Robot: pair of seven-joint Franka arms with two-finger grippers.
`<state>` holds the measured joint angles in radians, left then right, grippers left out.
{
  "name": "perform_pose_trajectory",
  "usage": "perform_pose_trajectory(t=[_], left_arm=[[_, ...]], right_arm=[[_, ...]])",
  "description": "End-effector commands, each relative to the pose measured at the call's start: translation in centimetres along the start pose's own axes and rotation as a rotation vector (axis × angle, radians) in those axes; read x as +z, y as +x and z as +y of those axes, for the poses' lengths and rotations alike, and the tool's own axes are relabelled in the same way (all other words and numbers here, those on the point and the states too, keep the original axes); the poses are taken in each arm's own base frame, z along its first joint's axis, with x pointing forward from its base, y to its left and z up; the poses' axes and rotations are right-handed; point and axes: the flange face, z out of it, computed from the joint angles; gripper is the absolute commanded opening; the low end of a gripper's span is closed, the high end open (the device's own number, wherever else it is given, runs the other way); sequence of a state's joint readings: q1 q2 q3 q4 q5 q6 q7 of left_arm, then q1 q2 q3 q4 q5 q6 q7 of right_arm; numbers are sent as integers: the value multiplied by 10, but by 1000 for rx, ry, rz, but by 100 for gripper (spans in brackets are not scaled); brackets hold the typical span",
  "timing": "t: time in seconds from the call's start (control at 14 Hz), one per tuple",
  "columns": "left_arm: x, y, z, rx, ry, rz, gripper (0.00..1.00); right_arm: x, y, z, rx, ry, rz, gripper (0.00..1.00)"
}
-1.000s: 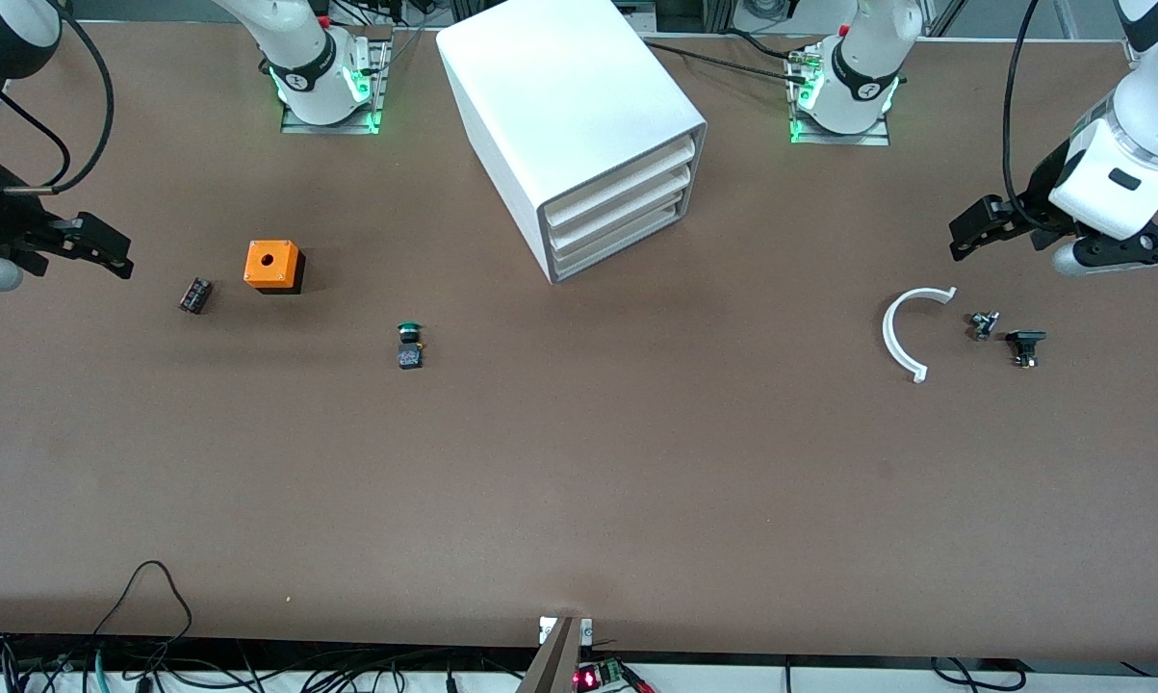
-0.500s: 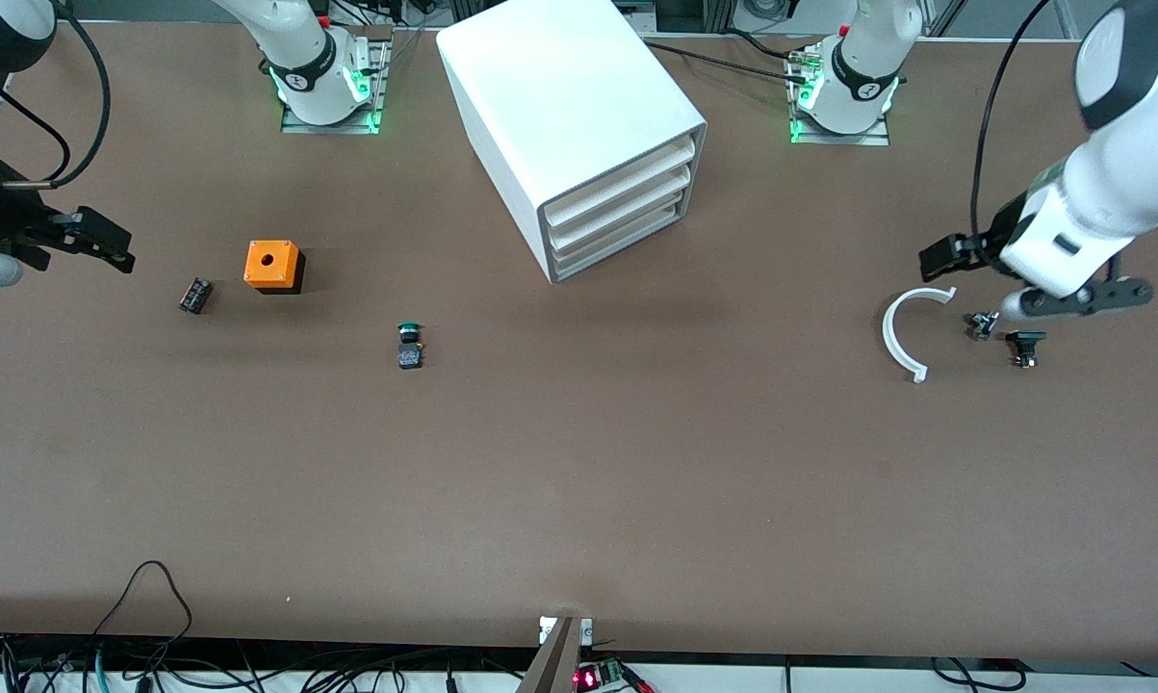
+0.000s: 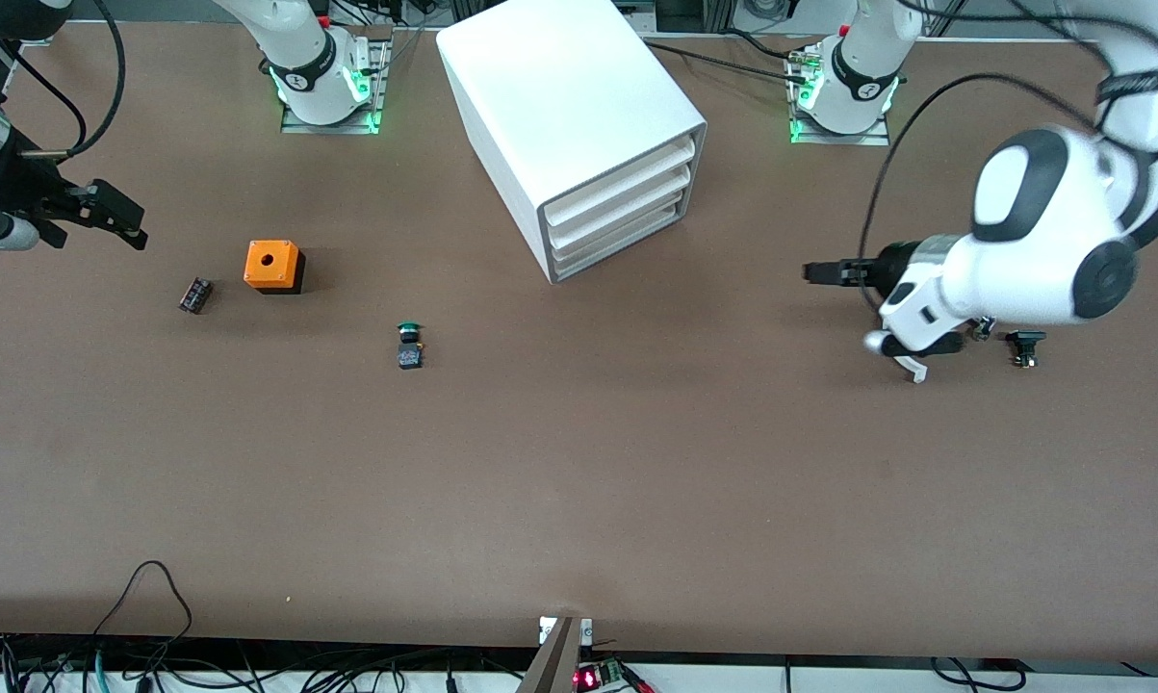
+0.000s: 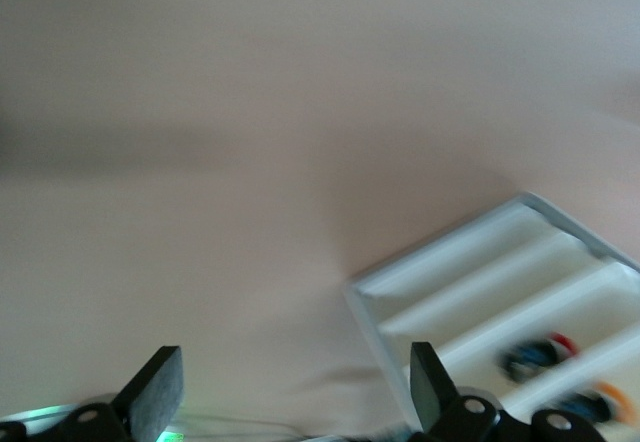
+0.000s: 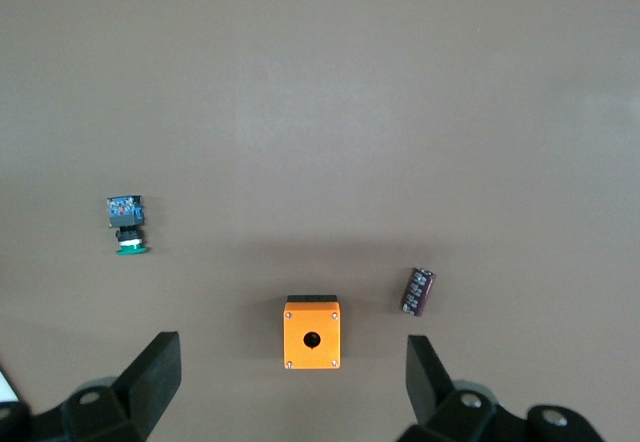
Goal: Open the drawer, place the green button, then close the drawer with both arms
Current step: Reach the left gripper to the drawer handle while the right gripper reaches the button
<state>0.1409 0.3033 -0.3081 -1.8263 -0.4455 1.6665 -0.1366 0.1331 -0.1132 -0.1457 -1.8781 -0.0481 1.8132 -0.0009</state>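
Note:
The white cabinet (image 3: pixel 579 115) stands near the robots' bases, and its four drawers look shut. The bottom drawer (image 3: pixel 622 241) faces the left arm's end of the table. The button (image 3: pixel 408 345), with a green cap and dark body, lies on the table nearer the front camera than the cabinet. It also shows in the right wrist view (image 5: pixel 127 225). My left gripper (image 3: pixel 819 272) is open and empty over bare table, pointing at the cabinet front (image 4: pixel 500 292). My right gripper (image 3: pixel 116 217) is open and empty over the right arm's end of the table, apart from the button.
An orange box with a hole (image 3: pixel 272 265) and a small black ribbed block (image 3: pixel 194 295) lie beside my right gripper. A white curved piece (image 3: pixel 915 369) is mostly hidden under my left arm. Small black parts (image 3: pixel 1025 346) lie beside it.
My left arm has swung down and toward the cabinet, and now covers most of the white curved piece. My right gripper has shifted slightly toward the bases. The objects have not moved.

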Motion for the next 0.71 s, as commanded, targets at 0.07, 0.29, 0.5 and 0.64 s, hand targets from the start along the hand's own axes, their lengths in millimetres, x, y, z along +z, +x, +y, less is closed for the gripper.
perform_pose_trajectory(t=[0.07, 0.29, 0.5, 0.64], left_arm=[[123, 19, -4, 160, -293, -112, 100], [201, 14, 10, 254, -420, -134, 100], [250, 4, 18, 310, -448, -151, 100], [276, -12, 34, 298, -474, -182, 100]], right_arm=[[28, 11, -4, 10, 8, -43, 100], [80, 31, -32, -19, 27, -124, 100], [125, 46, -73, -85, 13, -154, 100], [155, 49, -120, -149, -2, -181, 100]])
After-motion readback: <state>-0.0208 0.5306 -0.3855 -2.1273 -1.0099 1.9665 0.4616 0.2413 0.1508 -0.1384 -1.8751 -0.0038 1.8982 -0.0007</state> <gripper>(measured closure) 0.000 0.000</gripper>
